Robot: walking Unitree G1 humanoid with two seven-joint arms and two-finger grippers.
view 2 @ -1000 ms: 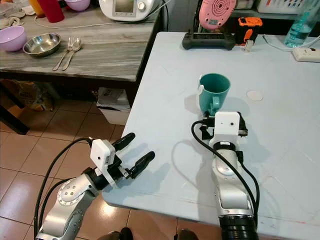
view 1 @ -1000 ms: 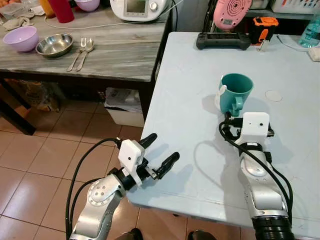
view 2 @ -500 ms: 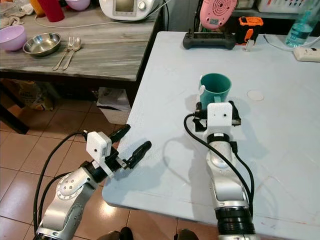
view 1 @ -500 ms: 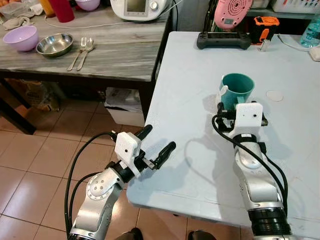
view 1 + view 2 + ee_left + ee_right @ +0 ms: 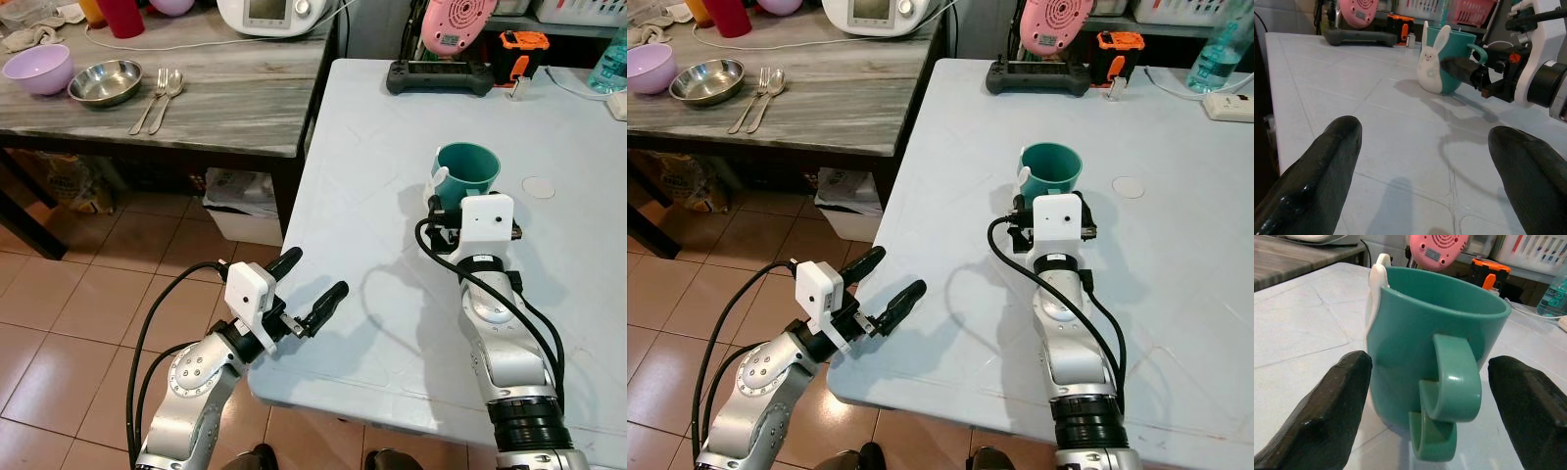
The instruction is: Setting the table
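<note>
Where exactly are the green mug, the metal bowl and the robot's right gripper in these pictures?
green mug [image 5: 1420,333]: right wrist view, on its outer wall beside the handle.
metal bowl [image 5: 104,82]: left eye view, on the bowl's inside.
right gripper [image 5: 1430,396]: right wrist view, midway between its open fingertips, either side of the mug.

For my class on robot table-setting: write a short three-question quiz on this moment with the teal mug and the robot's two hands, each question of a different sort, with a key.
1. True or false: the right hand has its fingers shut on the teal mug.
2. Which way does the mug's handle point? A) toward the right hand B) away from it C) straight up
3. Fill in: the left hand hovers open at the near left edge of the pale ____.

Key
1. False: the fingers are open, one on each side of the mug, apart from it.
2. A
3. table
</note>
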